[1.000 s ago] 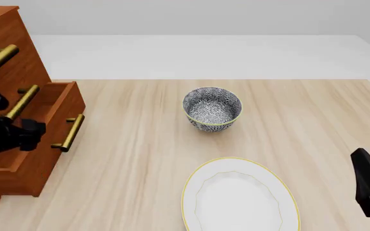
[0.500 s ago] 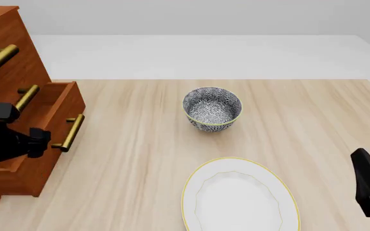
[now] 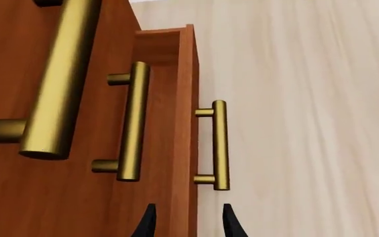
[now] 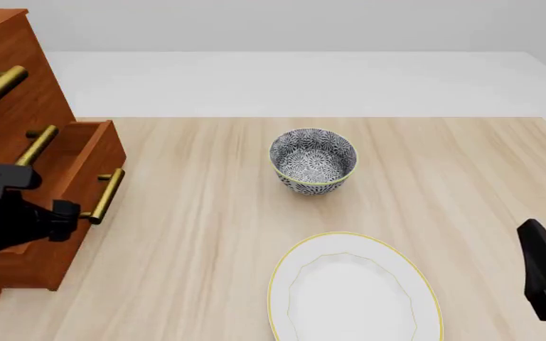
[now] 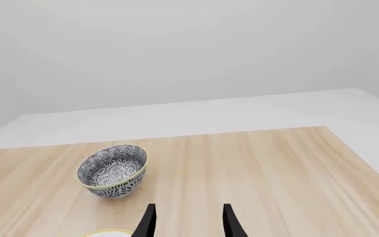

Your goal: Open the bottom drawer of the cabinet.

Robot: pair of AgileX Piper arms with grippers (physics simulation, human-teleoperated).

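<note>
**Bottom drawer pulled out, left pincer off its handle**

The left pincer (image 3: pixel 184 224) is spread apart, its tips just short of the brass handle (image 3: pixel 220 145) of the bottom drawer (image 4: pixel 82 167), gripping nothing. That drawer juts from the cabinet (image 4: pixel 12 78) at the surface's (image 4: pixel 207 234) left edge. The right pincer (image 5: pixel 186 222), also apart, hovers near a patterned bowl (image 4: pixel 313 160) and white plate (image 4: pixel 354 291). No writing is legible.

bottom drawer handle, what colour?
Brass-gold: the metal bar handle on the reddish-brown wooden bottom drawer. Clearest in the left wrist view.
</note>
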